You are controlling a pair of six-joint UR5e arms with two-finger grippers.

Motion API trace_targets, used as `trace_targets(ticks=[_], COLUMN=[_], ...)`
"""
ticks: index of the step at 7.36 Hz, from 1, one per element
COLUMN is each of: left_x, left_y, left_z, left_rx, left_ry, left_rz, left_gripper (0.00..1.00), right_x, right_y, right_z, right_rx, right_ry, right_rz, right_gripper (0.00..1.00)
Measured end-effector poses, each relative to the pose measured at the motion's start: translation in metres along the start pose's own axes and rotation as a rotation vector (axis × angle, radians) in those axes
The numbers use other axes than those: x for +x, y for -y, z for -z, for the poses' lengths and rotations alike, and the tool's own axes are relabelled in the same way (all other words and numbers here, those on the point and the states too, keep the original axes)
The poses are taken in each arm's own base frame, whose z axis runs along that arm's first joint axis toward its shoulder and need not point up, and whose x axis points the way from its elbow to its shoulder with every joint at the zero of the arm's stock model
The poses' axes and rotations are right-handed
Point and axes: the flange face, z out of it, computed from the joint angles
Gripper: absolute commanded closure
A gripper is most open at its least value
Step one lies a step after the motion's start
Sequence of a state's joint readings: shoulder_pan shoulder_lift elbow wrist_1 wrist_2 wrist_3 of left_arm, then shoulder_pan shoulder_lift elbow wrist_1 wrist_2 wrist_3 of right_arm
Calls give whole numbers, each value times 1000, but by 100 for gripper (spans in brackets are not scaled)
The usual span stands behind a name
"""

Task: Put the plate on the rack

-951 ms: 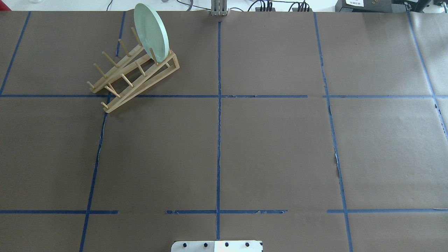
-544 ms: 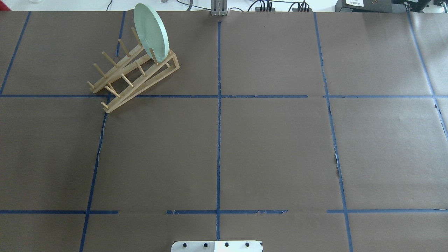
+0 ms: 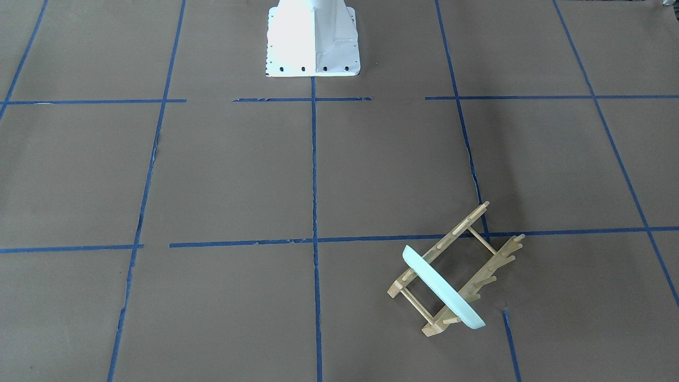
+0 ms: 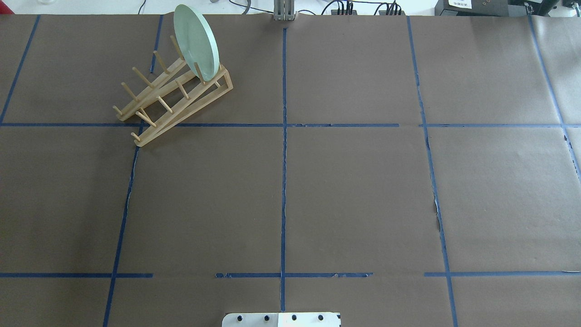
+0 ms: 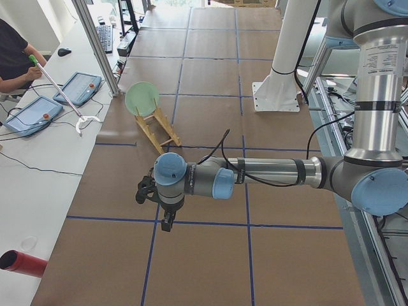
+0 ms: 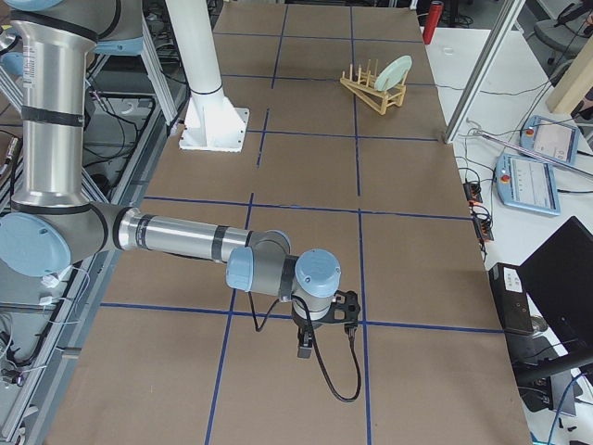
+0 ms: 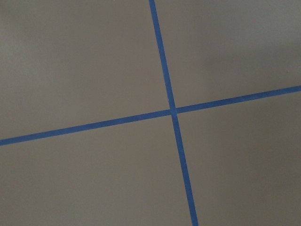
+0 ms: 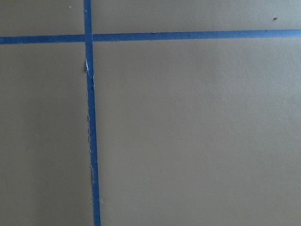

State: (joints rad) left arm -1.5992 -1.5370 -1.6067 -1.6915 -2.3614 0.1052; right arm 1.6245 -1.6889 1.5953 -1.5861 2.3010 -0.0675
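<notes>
The pale mint-green plate (image 4: 196, 41) stands on edge between the pegs at the far end of the light-wood rack (image 4: 172, 97), at the table's far left. The plate (image 3: 443, 289) and the rack (image 3: 459, 228) also show in the front-facing view, and small in the left view (image 5: 141, 98) and the right view (image 6: 396, 70). No gripper is near them. My left gripper (image 5: 167, 222) hangs over the table's left end and my right gripper (image 6: 303, 349) over its right end. I cannot tell whether either is open or shut. Both wrist views show only brown paper and blue tape.
The white robot base (image 3: 313, 42) stands at the table's near middle edge. An operators' bench with tablets (image 5: 80, 89), a seated person (image 5: 13, 57) and a red cylinder (image 5: 22, 263) lies beyond the table's far edge. Blue tape lines grid the brown table cover (image 4: 354, 195).
</notes>
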Motion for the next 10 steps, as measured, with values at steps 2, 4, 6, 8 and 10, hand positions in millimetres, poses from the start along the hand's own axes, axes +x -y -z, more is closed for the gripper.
trace_targets(ticks=[2,4,6,8,10], left_x=[-2,-5,-8,-13,-15], left_y=[-11,-17,-24,-34,-37], left_z=[-4,-8,-11,-19,-21], left_rx=[-12,-22,-28,-47,-56], left_ry=[0,0,-2,-8,-12], left_rz=[10,20,27,48,57], left_gripper=[0,0,0,0,0], right_x=[0,0,0,0,0], right_y=[0,0,0,0,0], right_z=[0,0,0,0,0], right_rx=[0,0,-1,-1,-1], right_ry=[0,0,0,0,0], right_rz=[0,0,-1,-1,-1], right_gripper=[0,0,0,0,0])
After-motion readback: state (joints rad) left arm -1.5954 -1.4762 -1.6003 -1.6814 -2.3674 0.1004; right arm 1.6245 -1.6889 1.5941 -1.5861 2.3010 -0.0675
